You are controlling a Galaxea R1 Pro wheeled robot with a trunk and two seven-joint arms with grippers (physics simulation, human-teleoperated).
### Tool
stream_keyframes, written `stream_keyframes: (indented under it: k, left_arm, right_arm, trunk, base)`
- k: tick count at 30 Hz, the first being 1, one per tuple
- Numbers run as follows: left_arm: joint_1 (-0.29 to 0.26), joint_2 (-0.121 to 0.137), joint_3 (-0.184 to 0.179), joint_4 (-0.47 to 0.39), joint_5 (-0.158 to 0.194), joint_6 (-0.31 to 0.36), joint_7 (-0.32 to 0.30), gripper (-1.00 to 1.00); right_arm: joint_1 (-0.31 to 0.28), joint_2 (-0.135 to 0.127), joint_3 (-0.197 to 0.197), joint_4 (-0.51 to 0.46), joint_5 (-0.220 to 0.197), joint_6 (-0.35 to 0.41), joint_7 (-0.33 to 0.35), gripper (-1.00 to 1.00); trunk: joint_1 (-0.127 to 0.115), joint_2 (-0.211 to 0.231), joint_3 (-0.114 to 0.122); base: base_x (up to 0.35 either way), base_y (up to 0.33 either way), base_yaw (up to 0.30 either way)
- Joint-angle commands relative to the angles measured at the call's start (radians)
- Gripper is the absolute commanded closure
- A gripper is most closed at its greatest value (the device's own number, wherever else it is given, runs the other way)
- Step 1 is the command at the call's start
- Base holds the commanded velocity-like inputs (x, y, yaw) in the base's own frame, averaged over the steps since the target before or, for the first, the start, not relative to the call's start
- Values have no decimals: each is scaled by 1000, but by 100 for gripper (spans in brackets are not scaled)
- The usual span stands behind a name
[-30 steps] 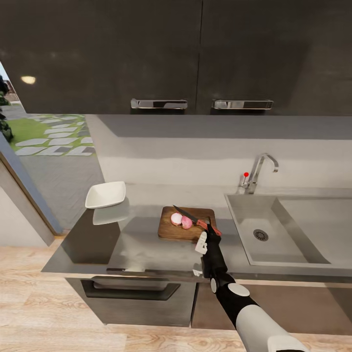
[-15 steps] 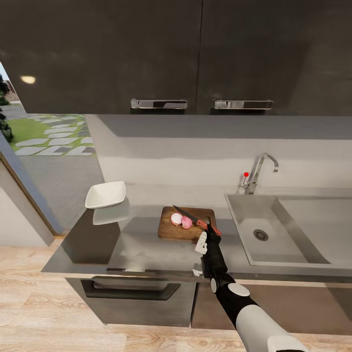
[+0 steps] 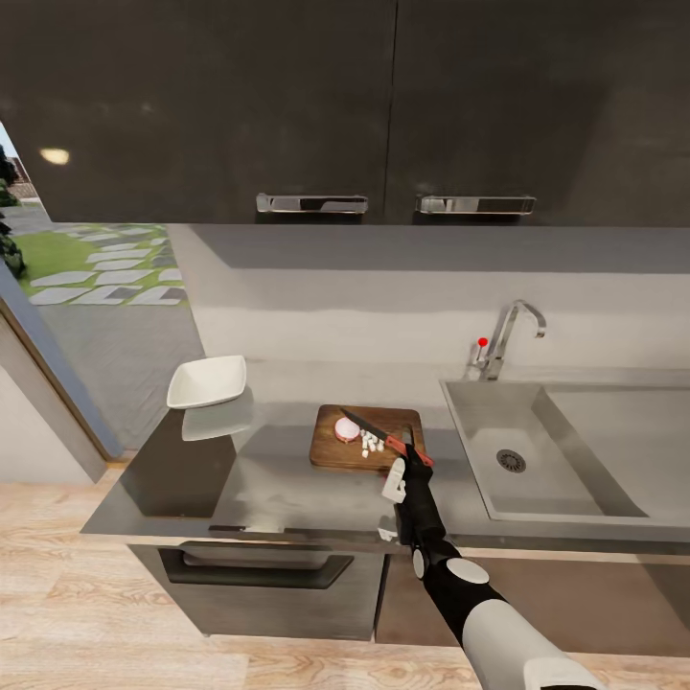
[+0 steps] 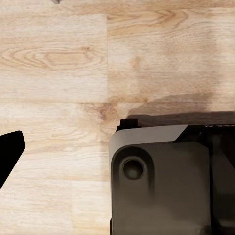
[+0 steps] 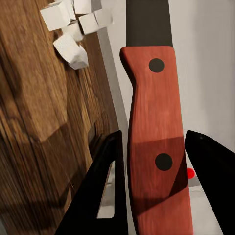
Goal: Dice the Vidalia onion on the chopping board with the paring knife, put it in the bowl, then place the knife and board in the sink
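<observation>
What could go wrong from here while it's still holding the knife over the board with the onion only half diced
The remaining onion half is round and unpinned, so the paring knife might roll it off the chopping board. The white diced cubes lie close to the board's edge and could be swept onto the countertop. The bowl stands well apart, so pieces may spill in transfer.

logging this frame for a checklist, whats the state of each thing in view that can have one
Vidalia onion: on the board, one half whole, the other in small white cubes
chopping board: flat on the countertop
paring knife: held by its red handle, blade over the board
right gripper: shut on the knife handle
bowl: upright, empty
sink: basin empty
faucet: no water running
upper cabinets: doors closed
</observation>
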Motion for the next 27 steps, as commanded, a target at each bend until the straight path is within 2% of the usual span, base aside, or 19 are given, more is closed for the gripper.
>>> stream_keyframes:
  k: [1,27]
  left_arm:
    - [-2,-1,-8,5,2,-7,5,-100]
    - [-2,1,-8,5,2,-7,5,-100]
  right_arm:
    - [-1,1,-5,1,3,-7,-2,100]
    - [-1,1,-5,1,3,-7,-2,100]
  trunk:
    - [1,-2,-2]
    - [1,-2,-2]
  base:
    - [0,0,0]
    - [0,0,0]
